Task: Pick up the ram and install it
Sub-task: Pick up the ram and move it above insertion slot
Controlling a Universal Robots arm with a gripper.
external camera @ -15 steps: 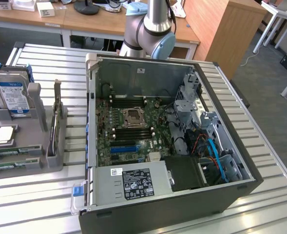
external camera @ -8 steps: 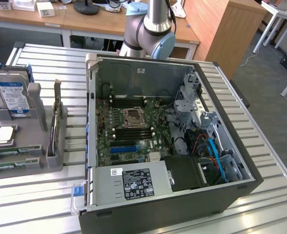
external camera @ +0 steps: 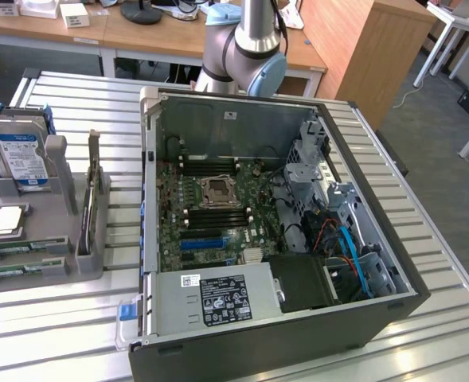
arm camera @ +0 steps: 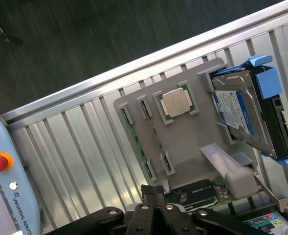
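wrist view shows the gripper (arm camera: 155,190) hanging by the near end of the grey holder (arm camera: 192,142), its two black fingers pressed together with nothing between them. the ram (arm camera: 135,139) stands on edge in a slot along the holder's outer side. its near end is just past the fingertips and off to one side, and its long axis runs away from the gripper on a slant. the square chip (arm camera: 177,103) and the hard drive (arm camera: 239,110) sit further along the same holder. exterior view has the holder on the slatted metal table (external camera: 99,95), at the exterior view's left of the open computer case (external camera: 298,350) and well apart from the memory slots (external camera: 218,215) by the socket. wooden desks (external camera: 138,36) stand behind.
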